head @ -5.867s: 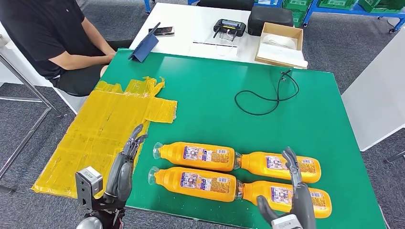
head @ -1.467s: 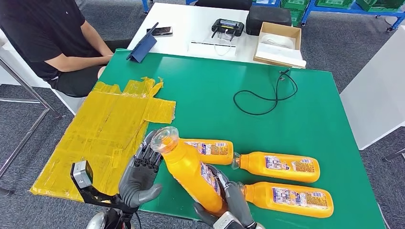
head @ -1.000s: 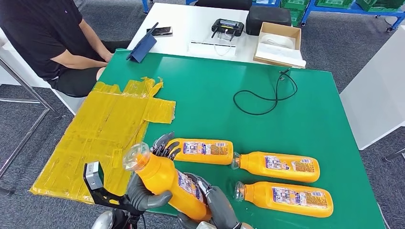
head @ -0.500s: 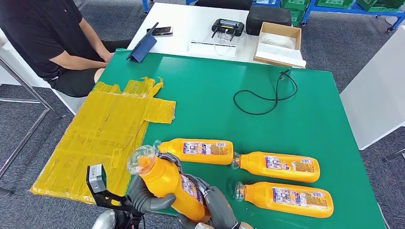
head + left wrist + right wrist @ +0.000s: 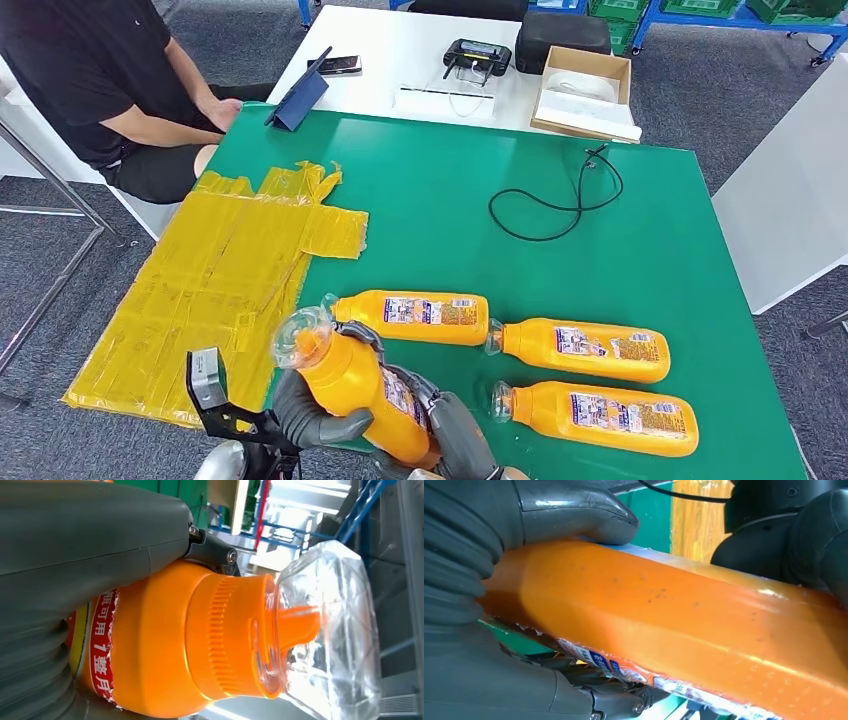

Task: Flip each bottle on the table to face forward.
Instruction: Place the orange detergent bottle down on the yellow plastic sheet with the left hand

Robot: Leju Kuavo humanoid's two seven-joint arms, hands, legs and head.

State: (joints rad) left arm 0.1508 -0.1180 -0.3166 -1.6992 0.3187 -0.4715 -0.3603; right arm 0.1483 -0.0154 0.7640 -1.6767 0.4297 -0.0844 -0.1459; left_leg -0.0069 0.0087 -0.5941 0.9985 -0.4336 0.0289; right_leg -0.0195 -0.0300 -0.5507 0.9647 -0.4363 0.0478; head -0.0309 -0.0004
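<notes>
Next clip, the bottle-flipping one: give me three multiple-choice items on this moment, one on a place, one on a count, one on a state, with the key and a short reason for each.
1. Where does the black cable lie?
A. On the green table top
B. On the yellow sheet
C. In the cardboard box

2. How many orange bottles lie flat on the table?
A. One
B. Three
C. Four

3. What holds the raised orange bottle?
A. The left hand alone
B. Nothing, it stands free
C. Both hands

Key: 1 A, the cable loops on bare green surface. 2 B, three lie flat. 3 C, the left hand grips near the neck, the right hand lower down.
</notes>
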